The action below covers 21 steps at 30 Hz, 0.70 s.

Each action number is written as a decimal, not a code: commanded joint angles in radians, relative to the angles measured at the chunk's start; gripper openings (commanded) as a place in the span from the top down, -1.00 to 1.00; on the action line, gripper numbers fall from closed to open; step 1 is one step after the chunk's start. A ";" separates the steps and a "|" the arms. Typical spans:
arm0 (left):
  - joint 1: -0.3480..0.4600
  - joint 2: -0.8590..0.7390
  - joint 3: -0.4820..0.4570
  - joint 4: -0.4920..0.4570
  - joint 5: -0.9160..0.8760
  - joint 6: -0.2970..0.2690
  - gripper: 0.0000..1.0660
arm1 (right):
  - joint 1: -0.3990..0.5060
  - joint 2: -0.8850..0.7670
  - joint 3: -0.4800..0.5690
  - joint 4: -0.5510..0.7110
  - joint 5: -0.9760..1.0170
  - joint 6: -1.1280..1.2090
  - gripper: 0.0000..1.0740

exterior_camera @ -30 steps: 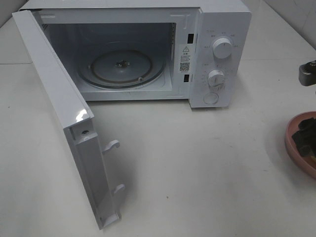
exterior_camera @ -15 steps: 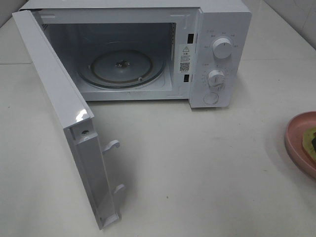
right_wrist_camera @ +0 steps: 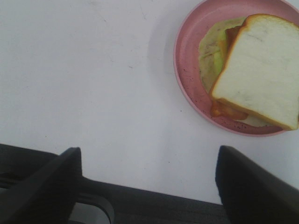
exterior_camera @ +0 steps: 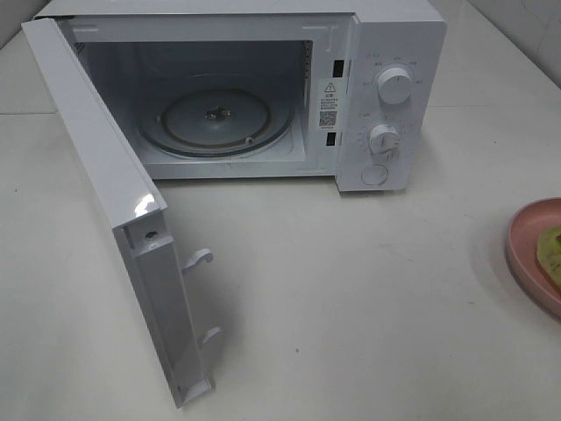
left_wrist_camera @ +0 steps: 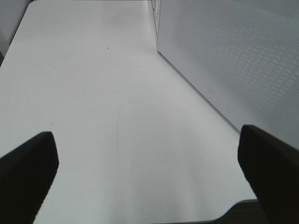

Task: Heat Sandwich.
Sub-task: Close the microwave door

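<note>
Sandwich (right_wrist_camera: pixel 256 79) waits on plate (right_wrist_camera: pixel 189 70), upper right; both grippers spread, empty. Next: lift plate into open microwave (exterior_camera: pixel 263 88).

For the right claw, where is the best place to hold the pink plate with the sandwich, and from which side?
Probably the pink plate by its raised rim on the bare side facing the microwave, coming from that side. The sandwich covers most of the far half, and its top slice sits skewed, so keep the plate level.
</note>
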 commanded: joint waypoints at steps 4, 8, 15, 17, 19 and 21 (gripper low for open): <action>0.004 -0.017 0.001 -0.001 -0.013 0.000 -0.88 | -0.002 -0.179 -0.003 0.005 0.053 -0.012 -0.42; 0.004 -0.017 0.001 -0.001 -0.013 0.000 -0.88 | -0.004 -0.312 -0.002 0.004 0.075 -0.012 -0.42; 0.004 -0.017 0.001 -0.001 -0.013 0.000 -0.88 | -0.004 -0.481 0.070 0.002 0.078 -0.012 -0.42; 0.004 -0.017 0.001 -0.001 -0.013 0.000 -0.88 | -0.004 -0.520 0.097 0.003 0.077 -0.008 -0.42; 0.004 -0.017 0.001 -0.001 -0.013 0.000 -0.88 | -0.004 -0.542 0.107 0.003 0.075 -0.008 -0.42; 0.004 -0.017 0.001 -0.001 -0.013 0.000 -0.88 | -0.004 -0.600 0.105 -0.003 0.057 -0.006 -0.42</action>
